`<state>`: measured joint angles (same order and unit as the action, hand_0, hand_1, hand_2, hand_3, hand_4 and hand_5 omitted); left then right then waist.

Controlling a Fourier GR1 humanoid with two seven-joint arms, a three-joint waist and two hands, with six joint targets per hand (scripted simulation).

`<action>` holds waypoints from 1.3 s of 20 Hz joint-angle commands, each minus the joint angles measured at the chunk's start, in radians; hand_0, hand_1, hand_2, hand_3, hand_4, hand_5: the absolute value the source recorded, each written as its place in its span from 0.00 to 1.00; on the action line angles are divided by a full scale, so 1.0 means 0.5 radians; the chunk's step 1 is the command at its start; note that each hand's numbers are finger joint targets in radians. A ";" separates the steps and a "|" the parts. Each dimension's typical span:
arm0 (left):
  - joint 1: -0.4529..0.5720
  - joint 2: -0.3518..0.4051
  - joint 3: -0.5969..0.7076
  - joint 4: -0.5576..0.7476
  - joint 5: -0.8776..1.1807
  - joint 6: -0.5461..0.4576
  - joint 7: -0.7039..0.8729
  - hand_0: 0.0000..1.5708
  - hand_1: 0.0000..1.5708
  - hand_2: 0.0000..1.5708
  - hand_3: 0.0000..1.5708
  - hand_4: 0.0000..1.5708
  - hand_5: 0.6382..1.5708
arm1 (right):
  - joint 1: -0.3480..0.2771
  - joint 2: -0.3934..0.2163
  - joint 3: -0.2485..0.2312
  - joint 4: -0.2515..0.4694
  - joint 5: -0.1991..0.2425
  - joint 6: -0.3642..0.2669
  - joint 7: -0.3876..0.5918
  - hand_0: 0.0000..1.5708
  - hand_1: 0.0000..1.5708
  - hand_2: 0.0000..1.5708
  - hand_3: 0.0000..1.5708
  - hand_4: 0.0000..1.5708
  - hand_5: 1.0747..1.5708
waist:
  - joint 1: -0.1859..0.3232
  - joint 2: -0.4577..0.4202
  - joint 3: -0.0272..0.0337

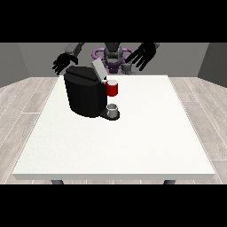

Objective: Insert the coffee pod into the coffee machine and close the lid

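I see the coffee machine point(85, 91) on the table point(133, 142), left of centre, lid point(98, 69) tilted up. A red thing at the machine point(112, 88) sits on its right side. A small grey thing point(127, 67) stands at the far edge; I cannot confirm it is the pod. The hand at the view's right point(142, 55) hangs near it, fingers spread. The hand at the view's left point(65, 62) hangs behind the machine, fingers relaxed, empty.

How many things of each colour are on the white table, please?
Black: 1, the coffee machine
Red: 1, the red thing at the machine
Grey: 2, a grey thing on the machine's base and a small grey thing at the far edge
Total: 4
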<state>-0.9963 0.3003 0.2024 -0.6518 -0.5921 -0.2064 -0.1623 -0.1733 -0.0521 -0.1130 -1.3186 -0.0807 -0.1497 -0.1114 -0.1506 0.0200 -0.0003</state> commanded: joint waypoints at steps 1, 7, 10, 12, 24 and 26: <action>0.193 -0.184 0.259 -0.001 0.322 0.026 -0.085 0.00 0.00 0.00 0.00 0.17 1.00 | 0.081 -0.027 -0.032 -0.015 -0.016 0.015 -0.031 0.00 0.00 0.00 0.00 0.31 1.00 | 0.122 -0.146 -0.003; 0.455 -0.348 0.289 -0.056 0.466 -0.040 -0.157 0.00 0.00 0.00 0.00 0.00 1.00 | 0.096 -0.154 0.020 -0.102 0.015 0.130 0.087 0.00 0.00 0.00 0.00 0.22 1.00 | 0.265 -0.405 -0.001; 0.618 -0.393 0.366 -0.009 0.557 -0.043 -0.132 0.00 0.00 0.00 0.00 0.09 1.00 | 0.102 -0.137 0.146 -0.271 0.009 0.198 0.296 0.00 0.00 0.00 0.00 0.16 1.00 | 0.239 -0.564 -0.003; 0.694 -0.486 0.322 -0.055 0.541 0.019 -0.201 0.00 0.00 0.00 0.00 0.14 1.00 | -0.032 -0.207 0.102 -0.250 0.032 0.194 0.270 0.00 0.00 0.00 0.00 0.00 1.00 | 0.365 -0.492 -0.001; 0.991 -0.570 0.262 -0.413 0.804 -0.242 -0.126 0.00 0.00 0.00 0.00 0.02 1.00 | -0.143 -0.275 0.159 -0.231 0.086 0.334 0.275 0.00 0.00 0.00 0.00 0.15 1.00 | 0.590 -0.424 0.001; 1.141 -0.598 0.109 -0.520 0.909 -0.156 -0.061 0.00 0.00 0.00 0.00 0.00 1.00 | -0.112 -0.271 0.168 -0.195 0.093 0.357 0.301 0.00 0.00 0.00 0.00 0.14 1.00 | 0.591 -0.532 0.001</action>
<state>-0.5074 0.0243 0.3284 -0.8398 -0.1935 -0.3063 -0.2189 -0.2261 -0.1807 -0.0373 -1.4409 -0.0515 0.0098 0.0486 0.1256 -0.2277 -0.0001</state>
